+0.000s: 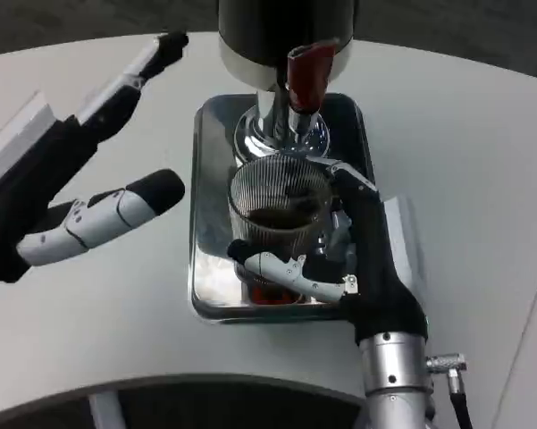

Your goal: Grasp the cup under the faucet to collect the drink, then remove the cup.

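A clear ribbed cup (277,210) with dark drink in it sits over the shiny metal drip tray (213,179), just in front of the dispenser's chrome spout (277,125) and red tap lever (306,76). My right hand (339,259) grips the cup, fingers wrapped round its lower front and right side. The cup's base is hidden behind those fingers. Out to the left over the white table, my left hand (89,179) holds nothing, its fingers spread apart and clear of the tray.
The dark dispenser body (286,27) towers over the tray at the top centre. The white round table (482,161) stretches to both sides; its curved front edge runs along the bottom. A cable hangs at my right wrist (447,375).
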You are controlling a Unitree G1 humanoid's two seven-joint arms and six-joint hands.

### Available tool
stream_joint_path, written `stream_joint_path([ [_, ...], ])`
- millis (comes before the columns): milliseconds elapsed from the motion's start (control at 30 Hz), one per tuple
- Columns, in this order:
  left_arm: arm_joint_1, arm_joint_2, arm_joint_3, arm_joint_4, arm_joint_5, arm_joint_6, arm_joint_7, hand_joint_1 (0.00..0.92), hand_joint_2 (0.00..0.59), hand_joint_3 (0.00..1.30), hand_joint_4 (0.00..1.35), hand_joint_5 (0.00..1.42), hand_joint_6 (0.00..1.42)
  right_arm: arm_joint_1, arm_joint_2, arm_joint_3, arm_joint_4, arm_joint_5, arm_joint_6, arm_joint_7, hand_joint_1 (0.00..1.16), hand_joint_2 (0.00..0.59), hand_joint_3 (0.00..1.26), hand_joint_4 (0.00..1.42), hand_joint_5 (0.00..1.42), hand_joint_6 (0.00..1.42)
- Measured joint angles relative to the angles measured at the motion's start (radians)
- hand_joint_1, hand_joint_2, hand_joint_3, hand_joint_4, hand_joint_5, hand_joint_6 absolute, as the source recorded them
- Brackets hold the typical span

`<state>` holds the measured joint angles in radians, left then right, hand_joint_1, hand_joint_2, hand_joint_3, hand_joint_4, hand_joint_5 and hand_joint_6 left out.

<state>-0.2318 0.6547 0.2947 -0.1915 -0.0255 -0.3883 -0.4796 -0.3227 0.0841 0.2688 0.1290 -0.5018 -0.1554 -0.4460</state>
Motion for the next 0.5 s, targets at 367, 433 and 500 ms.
stream_joint_path([
  [367,0.192,0.044,0.072,-0.107,0.156,0.071,0.008,0.000,0.134,0.00,0.00,0.00,0.00,0.098,-0.026,0.036,-0.141,0.003,0.023,0.077,1.06,0.115,0.75,0.95,1.04,1.42],
  [433,0.220,0.048,0.076,-0.150,0.231,0.096,0.017,0.000,0.121,0.00,0.00,0.00,0.00,0.110,-0.028,0.045,-0.172,0.000,0.028,0.092,1.06,0.115,0.75,0.95,1.04,1.42],
  [500,0.237,0.049,0.077,-0.175,0.273,0.115,0.019,0.000,0.107,0.00,0.00,0.00,0.00,0.126,-0.029,0.050,-0.200,-0.002,0.032,0.104,1.06,0.115,0.75,0.95,1.04,1.42],
])
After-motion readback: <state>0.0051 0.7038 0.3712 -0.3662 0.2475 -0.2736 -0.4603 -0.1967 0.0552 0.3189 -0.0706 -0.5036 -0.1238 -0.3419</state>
